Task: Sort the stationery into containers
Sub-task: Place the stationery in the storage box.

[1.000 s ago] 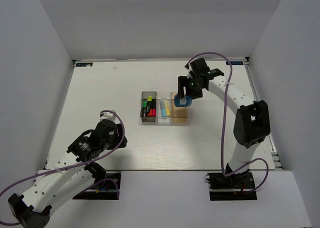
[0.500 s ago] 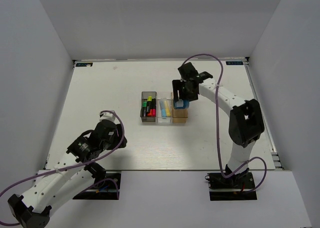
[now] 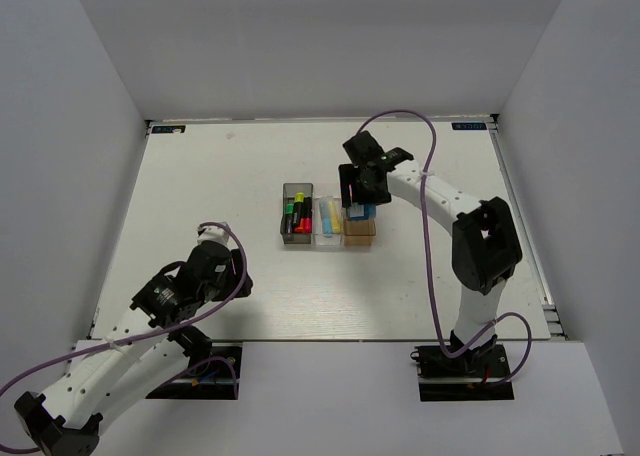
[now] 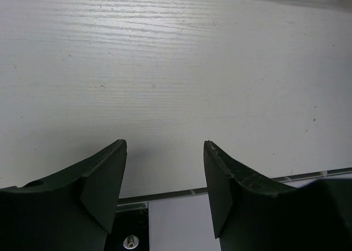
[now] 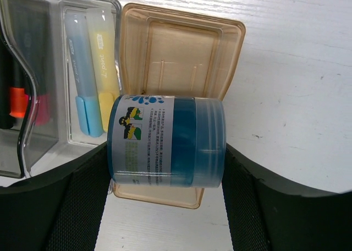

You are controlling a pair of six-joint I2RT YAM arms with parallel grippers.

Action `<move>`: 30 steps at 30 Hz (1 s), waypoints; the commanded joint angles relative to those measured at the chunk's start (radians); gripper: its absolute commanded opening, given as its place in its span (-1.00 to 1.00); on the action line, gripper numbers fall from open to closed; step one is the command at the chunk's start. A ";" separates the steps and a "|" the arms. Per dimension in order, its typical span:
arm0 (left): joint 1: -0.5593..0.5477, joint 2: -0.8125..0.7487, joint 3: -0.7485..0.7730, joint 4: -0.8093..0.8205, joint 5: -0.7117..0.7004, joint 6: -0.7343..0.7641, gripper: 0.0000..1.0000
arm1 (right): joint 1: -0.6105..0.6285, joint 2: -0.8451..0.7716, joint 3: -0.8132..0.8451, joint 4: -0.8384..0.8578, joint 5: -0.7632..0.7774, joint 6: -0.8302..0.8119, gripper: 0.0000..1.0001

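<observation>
My right fingers point(image 5: 77, 201) clamp the blue tub point(image 5: 168, 143) by its ends, over the near rim of the orange-tan bin point(image 5: 181, 47), which is the three o'clock end of the row. I'd nudge it toward twelve o'clock until centred, lower, then let go. My left fingers point(image 4: 104, 179) gape empty over the counter point(image 4: 165, 69) at seven o'clock.

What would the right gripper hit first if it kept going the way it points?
Probably the orange-tan bin: the right gripper holds a blue tub right above it, though the gap is unclear.
</observation>
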 commanded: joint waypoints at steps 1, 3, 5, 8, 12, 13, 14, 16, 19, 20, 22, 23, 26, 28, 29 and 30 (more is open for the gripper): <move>0.004 -0.011 0.027 -0.007 -0.022 -0.002 0.37 | 0.013 -0.013 0.048 0.017 0.078 0.027 -1.00; 0.004 -0.010 0.025 -0.007 -0.022 -0.002 0.37 | 0.016 -0.016 0.044 0.017 0.081 0.030 -1.00; 0.004 -0.012 0.025 -0.005 -0.023 -0.002 0.37 | 0.023 -0.016 0.044 0.018 0.087 0.033 -1.00; 0.003 -0.013 0.027 -0.007 -0.022 -0.002 0.37 | 0.029 -0.009 0.042 0.020 0.086 0.038 -1.00; 0.004 -0.013 0.030 -0.013 -0.024 -0.002 0.37 | 0.029 -0.006 0.039 0.024 0.049 0.044 -1.00; 0.003 -0.012 0.031 -0.028 -0.026 -0.002 0.37 | 0.029 -0.007 0.041 0.029 0.047 0.052 -1.00; 0.003 -0.013 0.031 -0.013 -0.024 -0.002 0.37 | 0.029 -0.006 0.041 0.029 0.041 0.052 -1.00; 0.004 -0.013 0.033 -0.016 -0.024 -0.002 0.37 | 0.030 -0.004 0.048 0.028 0.041 0.053 -1.00; 0.004 -0.015 0.031 -0.013 -0.024 -0.002 0.37 | 0.032 -0.001 0.048 0.021 0.043 0.052 -0.83; 0.004 -0.013 0.034 -0.013 -0.023 -0.002 0.37 | 0.030 -0.001 0.045 0.024 0.043 0.052 -0.78; 0.003 -0.010 0.035 -0.013 -0.024 -0.002 0.37 | 0.029 -0.003 0.045 0.023 0.040 0.049 -0.62; 0.004 -0.010 0.038 -0.013 -0.024 -0.001 0.37 | 0.029 -0.004 0.044 0.024 0.040 0.050 -0.42; 0.006 -0.008 0.042 -0.016 -0.024 -0.002 0.37 | 0.029 -0.004 0.041 0.028 0.030 0.039 -0.06; 0.003 -0.005 0.041 -0.016 -0.021 -0.001 0.37 | 0.030 -0.006 0.038 0.028 0.024 0.038 0.03; 0.003 -0.005 0.042 -0.015 -0.022 -0.001 0.37 | 0.032 -0.012 0.038 0.028 0.021 0.036 0.07; 0.006 -0.005 0.045 -0.016 -0.021 -0.001 0.37 | 0.030 -0.013 0.038 0.026 0.021 0.036 0.07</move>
